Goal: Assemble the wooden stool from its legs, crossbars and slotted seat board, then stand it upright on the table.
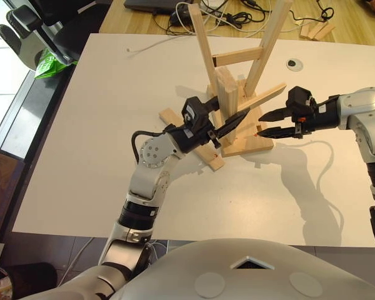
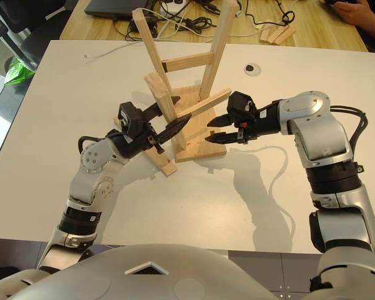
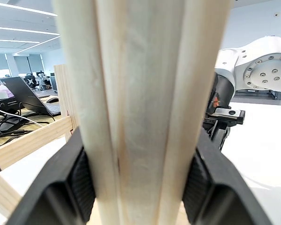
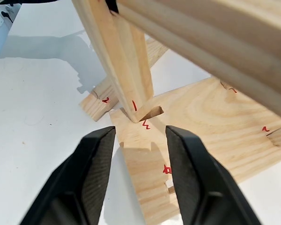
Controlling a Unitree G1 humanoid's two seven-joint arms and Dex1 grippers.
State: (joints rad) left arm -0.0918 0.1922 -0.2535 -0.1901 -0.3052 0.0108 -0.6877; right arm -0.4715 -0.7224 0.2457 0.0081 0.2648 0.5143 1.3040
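Left pincer (image 1: 234, 120) is clamped on a grooved leg (image 1: 225, 87), its pads pressed against both faces. Right pincer (image 1: 260, 124) hangs open just beside the edge of the slotted seat board (image 1: 256, 142), which lies flat on the white worktop (image 1: 112, 125).

Status, as judged: assembly is partway.
- Two long legs joined by a crossbar (image 1: 237, 57) stand in the board.
- The gripped leg meets a corner slot at a tilt and appears not fully seated.
- A slanted bar (image 1: 265, 97) leans across the assembly.
- One loose piece (image 1: 170, 117) lies under the left arm.
- Turning the stool upright remains.

Material: pale unfinished wood with fine straight grain, in square-edged sections. Red hand marks sit beside the notches. The worktop is smooth and matte.
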